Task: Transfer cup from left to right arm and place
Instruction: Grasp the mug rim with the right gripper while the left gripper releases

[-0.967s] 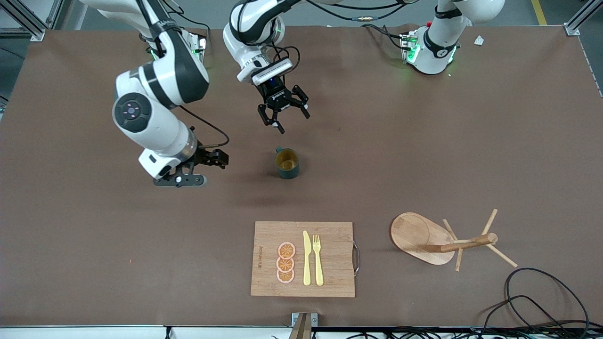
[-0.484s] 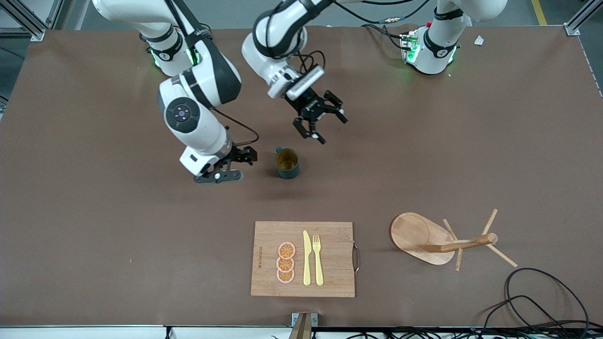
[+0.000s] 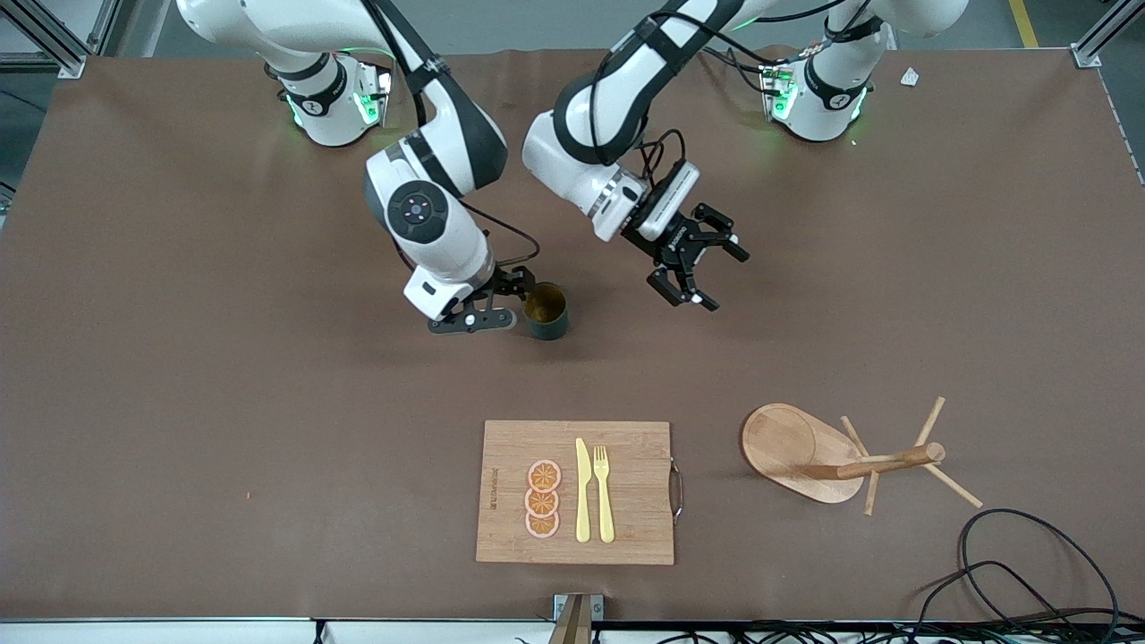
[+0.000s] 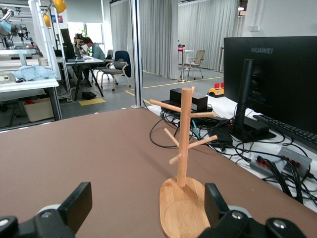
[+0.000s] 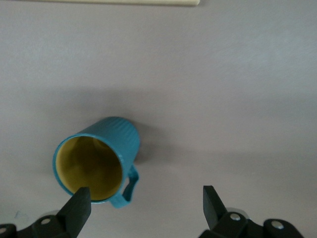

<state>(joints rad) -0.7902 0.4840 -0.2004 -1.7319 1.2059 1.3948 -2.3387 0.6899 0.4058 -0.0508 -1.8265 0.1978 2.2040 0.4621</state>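
The dark teal cup (image 3: pixel 547 312) with a yellow-brown inside stands upright on the brown table near its middle. In the right wrist view the cup (image 5: pixel 96 159) shows from above with its handle (image 5: pixel 128 186) between the fingers. My right gripper (image 3: pixel 507 303) is open and close beside the cup, on the side toward the right arm's end; in its own view (image 5: pixel 144 208) one fingertip (image 5: pixel 78 207) overlaps the cup's rim. My left gripper (image 3: pixel 700 273) is open and empty over bare table toward the left arm's end, apart from the cup; its own view (image 4: pixel 146 206) shows no cup.
A wooden peg rack (image 3: pixel 809 454) stands nearer to the front camera toward the left arm's end, also in the left wrist view (image 4: pixel 184 148). A wooden cutting board (image 3: pixel 635 528) with orange slices, a yellow knife and fork lies nearer to the camera. Black cables (image 3: pixel 1029 559) lie at the table's corner.
My right gripper has moved across the table from the right arm's end up to the cup. My left gripper has moved away from the cup toward the left arm's end, still open.
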